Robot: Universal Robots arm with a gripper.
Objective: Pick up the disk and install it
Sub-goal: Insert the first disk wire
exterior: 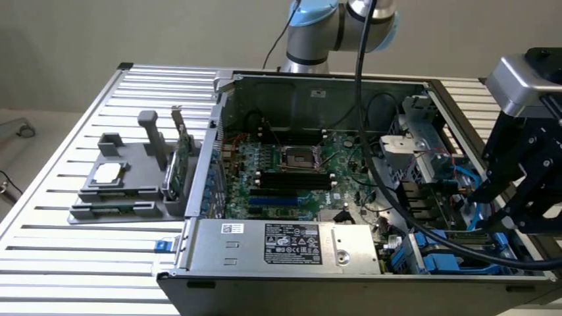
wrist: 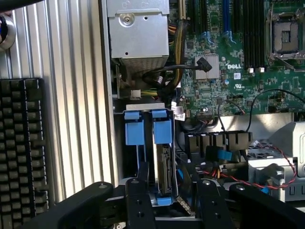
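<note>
Wrist view: one disk (wrist: pixel 164 169), two blue tabs (wrist: pixel 134 131), one spread tool (wrist: pixel 174 176).

**Setting:** robotics laboratory bench, set up as a computer-assembly cell.

**Evidence:**
- Ribbed aluminium work table (exterior: pixel 52 230).
- Opened desktop computer case (exterior: pixel 307 99) lying on the table, with motherboard (exterior: pixel 330 158) and labelled power supply (exterior: pixel 228 253) exposed.
- Blue-tabbed drive bays (wrist: pixel 134 132) just ahead of the fingers (wrist: pixel 138 205).
- Black keyboard (wrist: pixel 21 157) on the table, well off to one side of the fingers.
- Grey fixture tray (exterior: pixel 131 158) holding loose parts, on the far side of the case from the fingers.
- Robot arm (exterior: pixel 307 33) with pale blue joint cap, mounted behind the case.
- Plain pale wall (exterior: pixel 105 33).
</note>
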